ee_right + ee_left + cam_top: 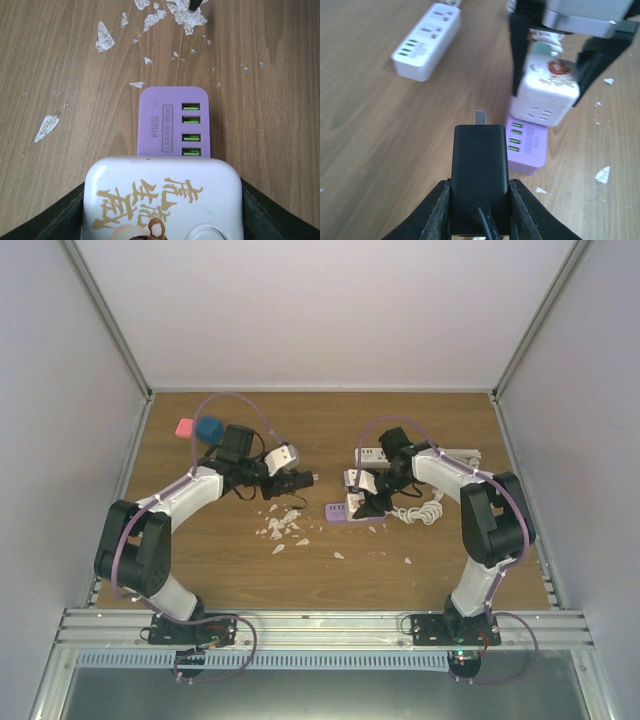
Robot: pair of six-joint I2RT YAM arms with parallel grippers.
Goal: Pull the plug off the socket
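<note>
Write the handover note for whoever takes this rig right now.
Left pincer: shut on the black rectangular plug; its metal prong is bare and points toward the socket, with a gap between them.
Right pincer: shut on the white cube-shaped plastic socket, held over the purple four-port USB strip.
Done: the plug is out of the socket.
Left: probably only setting both down and releasing.

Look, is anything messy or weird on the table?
Yes. White flakes lie scattered on the wooden table between the two arms, near the purple USB socket. They look like crumbled scraps that don't belong.
</note>
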